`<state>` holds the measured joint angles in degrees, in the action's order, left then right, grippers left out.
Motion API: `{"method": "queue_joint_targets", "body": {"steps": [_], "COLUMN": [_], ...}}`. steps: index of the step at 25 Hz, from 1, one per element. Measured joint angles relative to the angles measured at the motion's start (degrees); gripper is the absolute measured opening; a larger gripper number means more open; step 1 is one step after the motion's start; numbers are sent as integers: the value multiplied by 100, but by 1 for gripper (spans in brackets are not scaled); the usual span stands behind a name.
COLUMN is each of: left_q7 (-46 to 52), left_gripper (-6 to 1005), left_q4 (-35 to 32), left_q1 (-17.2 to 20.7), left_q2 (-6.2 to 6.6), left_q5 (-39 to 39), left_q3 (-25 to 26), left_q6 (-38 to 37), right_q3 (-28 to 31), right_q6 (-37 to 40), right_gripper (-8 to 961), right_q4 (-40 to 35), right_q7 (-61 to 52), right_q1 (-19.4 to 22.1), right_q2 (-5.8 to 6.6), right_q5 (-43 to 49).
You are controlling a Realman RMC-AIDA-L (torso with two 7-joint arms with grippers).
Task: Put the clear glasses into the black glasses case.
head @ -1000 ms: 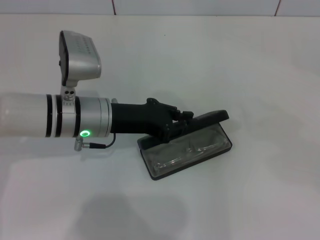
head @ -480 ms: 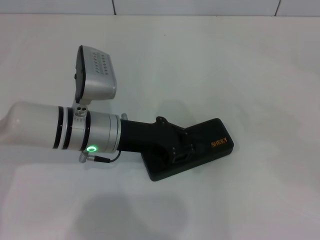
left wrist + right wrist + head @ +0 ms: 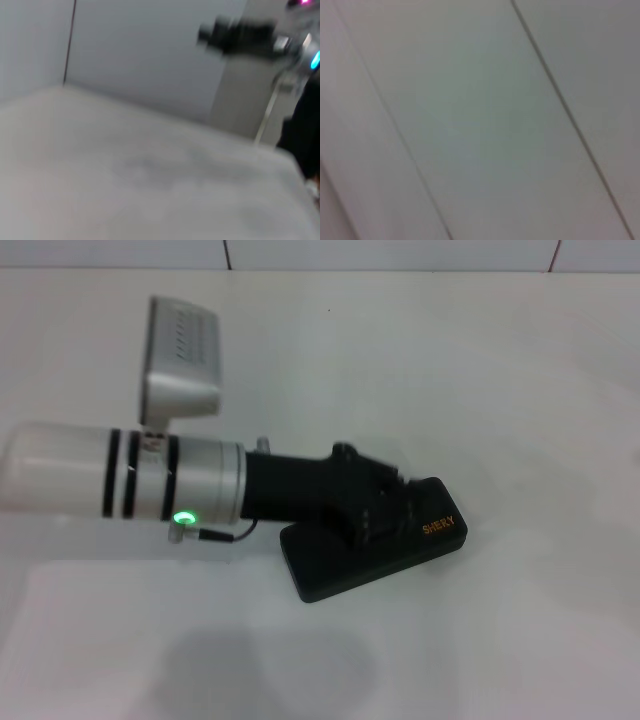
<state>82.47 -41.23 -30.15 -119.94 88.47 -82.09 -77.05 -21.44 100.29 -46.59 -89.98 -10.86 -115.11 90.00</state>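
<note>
You can read one marking only: the orange word "SHERY", printed in capitals on the closed lid of the black glasses case [image 3: 375, 550], near its end toward the robot's right in the head view. Neither wrist view gives you any text, number or sign to read.

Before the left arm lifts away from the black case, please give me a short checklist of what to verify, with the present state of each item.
1. Lid of the flat matte black glasses case shut: ok.
2. Clear plastic glasses inside: cannot tell, the shut lid hides them.
3. Left gripper free of the lid: cannot tell, it lies over the case.
4. Case flat on the white table: ok.
5. Right gripper out of the way: ok, not in the head view.
</note>
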Motion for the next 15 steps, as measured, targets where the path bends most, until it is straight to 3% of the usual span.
{"method": "queue_joint_targets", "body": {"steps": [4,9,10,11,12,13,15], "left_q7": [-3,-230,-265,-307,-355,-355,-387], "left_gripper": [237,352,372,392,411,431,470], "left_q4": [-641,-814,-777,-691,-577,-577,-533], "left_q1": [277,349,352,359,390,390,437], "left_q2": [64,166,201,287,466,466,610], "left_q5": [-549,-639,-630,-618,-595,-595,-546], "left_q3": [301,1415,1546,1724,1864,1864,1884], "left_q6": [-690,-2384,-2571,-2836,-3090,-3090,-3218], "right_q3": [-330,-1478,-1664,-1957,-2176,-2381,-2703], "right_q6": [395,893,923,956,962,964,965], "right_gripper": [357,360,398,436,467,498,560], "right_q4": [1,254,357,511,647,764,930], "right_q7": [420,969,1031,1118,1194,1259,1339], "right_q1": [-93,-374,-454,-581,-700,-827,-1066], "right_q2": [7,-60,-62,-64,-67,-72,-88], "right_q5": [165,-11,-78,-186,-262,-325,-423]}}
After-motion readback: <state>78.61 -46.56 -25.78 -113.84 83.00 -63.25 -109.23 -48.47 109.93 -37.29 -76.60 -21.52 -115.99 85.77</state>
